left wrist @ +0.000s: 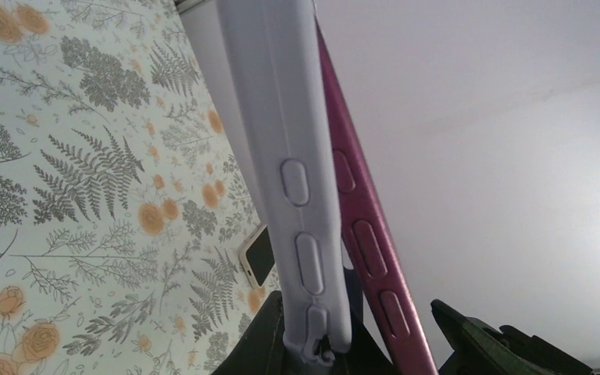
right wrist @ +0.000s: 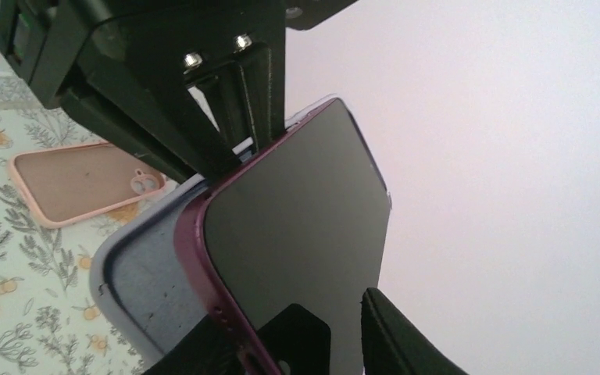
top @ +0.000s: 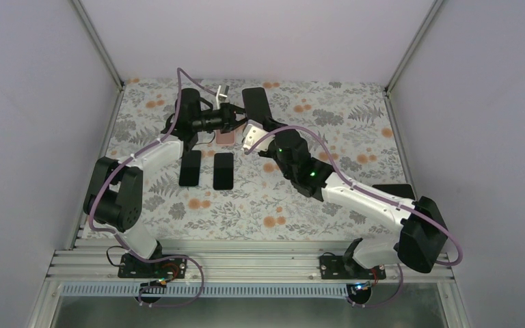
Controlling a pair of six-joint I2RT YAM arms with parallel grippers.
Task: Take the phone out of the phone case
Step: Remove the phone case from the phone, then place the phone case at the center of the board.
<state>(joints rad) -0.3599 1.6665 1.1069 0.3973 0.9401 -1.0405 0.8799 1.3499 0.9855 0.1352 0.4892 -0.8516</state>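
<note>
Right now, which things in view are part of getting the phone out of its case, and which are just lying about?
In the job:
magenta phone
lavender case, half peeled off it
left gripper
right gripper

Lying about on the table:
empty pink case
two black phones side by side
black phone near the right edge

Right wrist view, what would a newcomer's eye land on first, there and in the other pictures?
The magenta phone stands out first: it is half out of its lavender case and held in the air over the far middle of the floral table. After that, the empty pink case lying on the table below it, and the two black phones lying flat side by side, nearer the arms' bases.
</note>
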